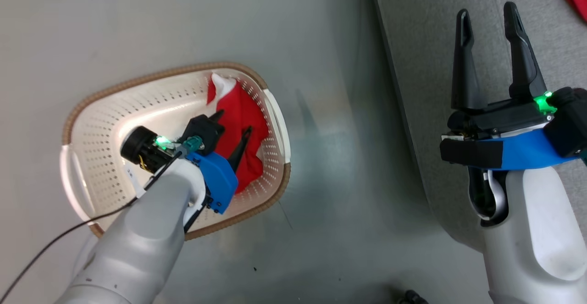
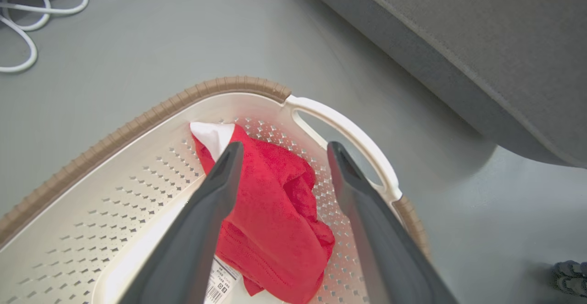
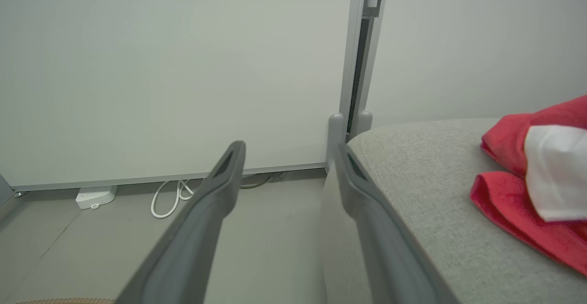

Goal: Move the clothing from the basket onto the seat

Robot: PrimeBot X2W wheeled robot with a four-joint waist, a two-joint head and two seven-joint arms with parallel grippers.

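Grasp approach: left gripper (image 1: 235,121), jaws wide, hangs over the red garment (image 2: 275,212) bunched at the right end of the basket (image 1: 137,81); closing on the thick middle fold seems surest. The other garment (image 3: 504,194) lies on the seat (image 1: 426,65), where the right gripper (image 1: 487,10) hovers empty, jaws apart

The label sticker (image 2: 222,277) inside the basket (image 2: 137,121) shows a barcode, print unreadable

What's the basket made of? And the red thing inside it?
The basket looks like smooth cream plastic, judging by its punched holes; its brown rim seems moulded to look woven. The red garment looks like soft fabric: it crumples in folds.
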